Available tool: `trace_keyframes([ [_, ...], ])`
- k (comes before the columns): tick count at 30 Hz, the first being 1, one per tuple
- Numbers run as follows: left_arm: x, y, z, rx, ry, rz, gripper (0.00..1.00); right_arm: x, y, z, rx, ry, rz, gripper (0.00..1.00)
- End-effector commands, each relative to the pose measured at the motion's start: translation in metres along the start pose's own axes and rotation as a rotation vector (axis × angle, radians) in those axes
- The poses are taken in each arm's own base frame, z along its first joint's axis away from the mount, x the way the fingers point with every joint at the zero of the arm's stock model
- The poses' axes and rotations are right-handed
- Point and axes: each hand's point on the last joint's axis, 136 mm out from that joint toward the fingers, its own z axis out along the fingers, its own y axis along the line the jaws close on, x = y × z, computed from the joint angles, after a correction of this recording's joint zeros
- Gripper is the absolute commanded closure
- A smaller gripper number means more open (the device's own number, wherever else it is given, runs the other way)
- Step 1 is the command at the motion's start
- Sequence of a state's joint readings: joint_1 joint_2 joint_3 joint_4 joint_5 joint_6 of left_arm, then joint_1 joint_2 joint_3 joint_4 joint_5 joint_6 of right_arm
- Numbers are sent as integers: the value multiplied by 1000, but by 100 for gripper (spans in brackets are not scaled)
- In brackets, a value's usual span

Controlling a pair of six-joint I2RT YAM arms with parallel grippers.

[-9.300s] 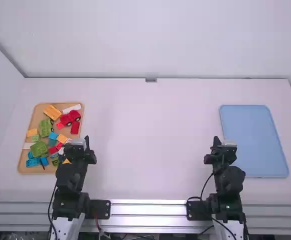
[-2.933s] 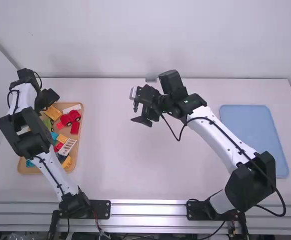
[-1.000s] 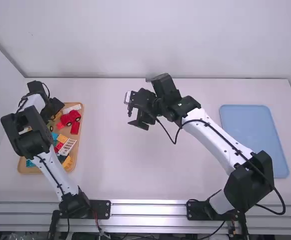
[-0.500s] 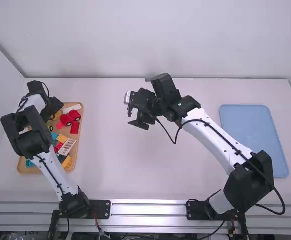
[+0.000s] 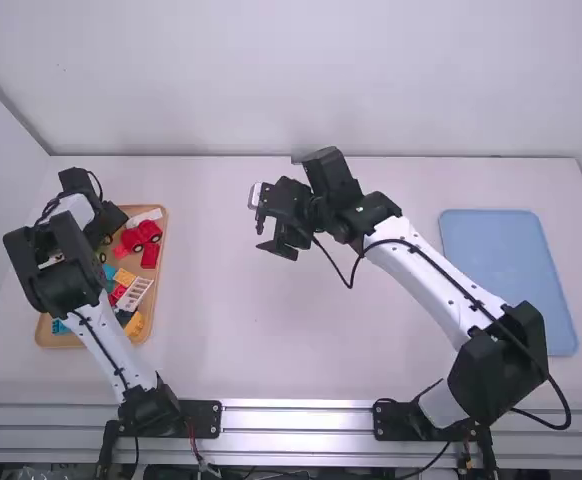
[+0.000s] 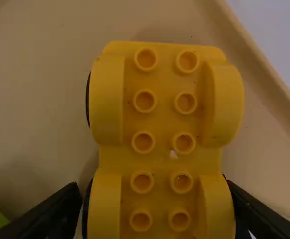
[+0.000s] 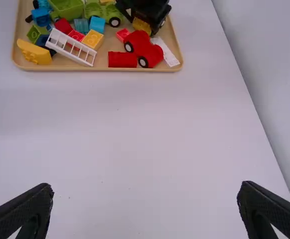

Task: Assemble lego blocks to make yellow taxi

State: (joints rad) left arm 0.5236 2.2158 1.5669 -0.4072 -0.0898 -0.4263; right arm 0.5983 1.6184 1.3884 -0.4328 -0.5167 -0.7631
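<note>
The white worktop (image 5: pixel 221 330) is the biggest thing, and over it the two arms reach, the left one to its left side and the right one to near the middle. On the right side lies the flat blue tray (image 5: pixel 501 270). The tan tray (image 7: pixel 85 68) lies on the left side, and it carries many blocks. The left hand (image 5: pixel 109 224) is low over this tan tray; in its own wrist view it is narrowed on the yellow car base (image 6: pixel 162 139), one finger against each side. This base has its studs up, near the tray's rim. The right hand (image 5: pixel 269 236) is above the bare middle of the worktop, its fingers wide apart, with nothing between them. In the tan tray there is also a red car (image 7: pixel 144 49) with black wheels, then a white ladder-like piece (image 7: pixel 72 46), leaning over other blocks, and a yellow curved piece (image 7: pixel 34 51) near the rim. Smaller are the red block (image 7: pixel 121 59), just beside the red car, the blue block (image 7: pixel 97 24) and the yellow block (image 7: pixel 92 39), just beside the white ladder-like piece.
</note>
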Motion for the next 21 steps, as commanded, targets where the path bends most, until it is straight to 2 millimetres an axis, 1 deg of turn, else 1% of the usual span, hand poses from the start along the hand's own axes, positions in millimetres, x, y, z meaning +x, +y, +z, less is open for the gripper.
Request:
trace_keyframes([
  [1, 12, 2, 7, -14, 34, 6, 31, -1, -2, 0, -4, -1, 6, 1],
  [4, 12, 3, 7, -20, 30, 12, 39, 0, -1, 0, -9, 5, 5, 1],
  [7, 9, 0, 7, -10, 19, 52, 40, 1, 0, 0, -12, 8, 6, 1],
  [10, 7, 0, 7, -10, 11, 70, 34, 2, 0, 0, -14, 11, 9, 1],
  [11, 7, 0, 7, -9, 12, 77, 30, 2, 1, 0, -16, 12, 10, 1],
  [13, 7, 0, 7, -11, 13, 76, 25, 4, 1, 0, -18, 18, 15, 1],
  [16, 7, 0, 7, -9, 12, 94, 23, 6, 0, -1, -18, 21, 20, 1],
  [19, 7, 0, 7, -10, 11, 95, 26, 6, 1, -1, -19, 23, 22, 1],
  [21, 7, 0, 7, -10, 11, 94, 35, 6, 1, -1, -19, 22, 22, 1],
])
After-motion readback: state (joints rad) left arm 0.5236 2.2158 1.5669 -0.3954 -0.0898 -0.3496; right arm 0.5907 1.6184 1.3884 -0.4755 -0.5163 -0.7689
